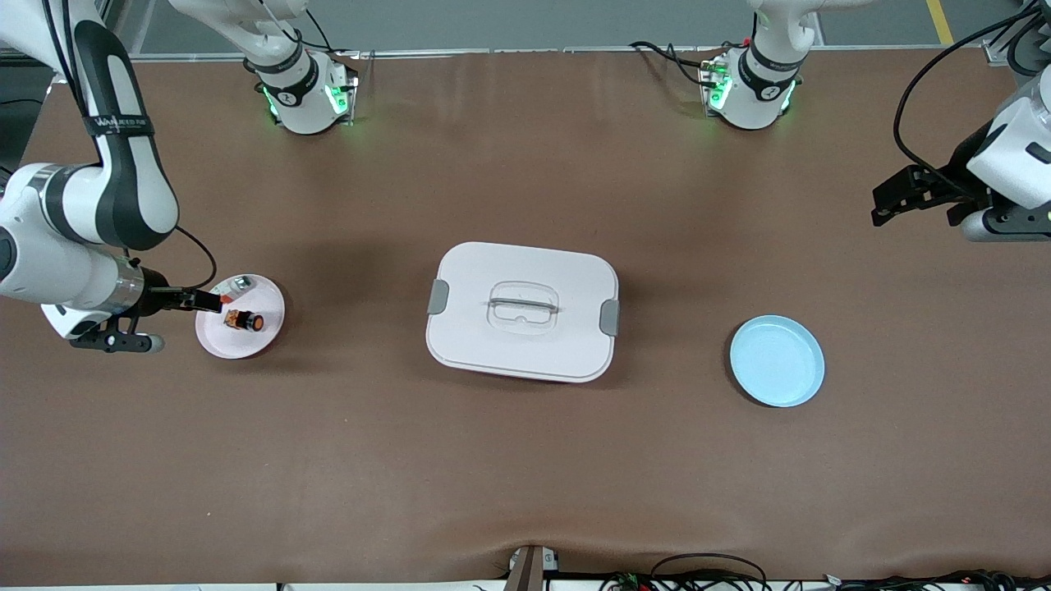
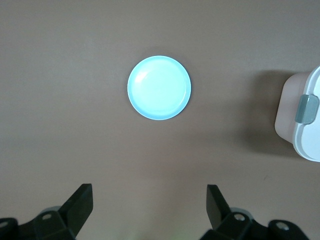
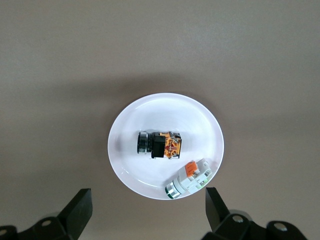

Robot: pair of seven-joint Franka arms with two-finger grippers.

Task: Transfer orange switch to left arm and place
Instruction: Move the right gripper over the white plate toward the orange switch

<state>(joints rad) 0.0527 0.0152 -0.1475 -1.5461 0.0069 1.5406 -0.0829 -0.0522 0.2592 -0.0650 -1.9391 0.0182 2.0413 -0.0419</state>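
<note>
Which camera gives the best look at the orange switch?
The right wrist view: the orange switch lies large and unobstructed on the pink plate. The front view shows it tiny, and the left wrist view does not show it.

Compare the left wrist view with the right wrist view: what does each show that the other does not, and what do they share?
Only the left wrist view shows the blue plate, bare, and a corner of the white box with one grey latch. Only the right wrist view shows the pink plate holding the orange switch and a small silver-and-clear part near its rim. Both show the brown table and an open gripper over it: the left gripper in one, the right gripper in the other, neither holding anything.
</note>
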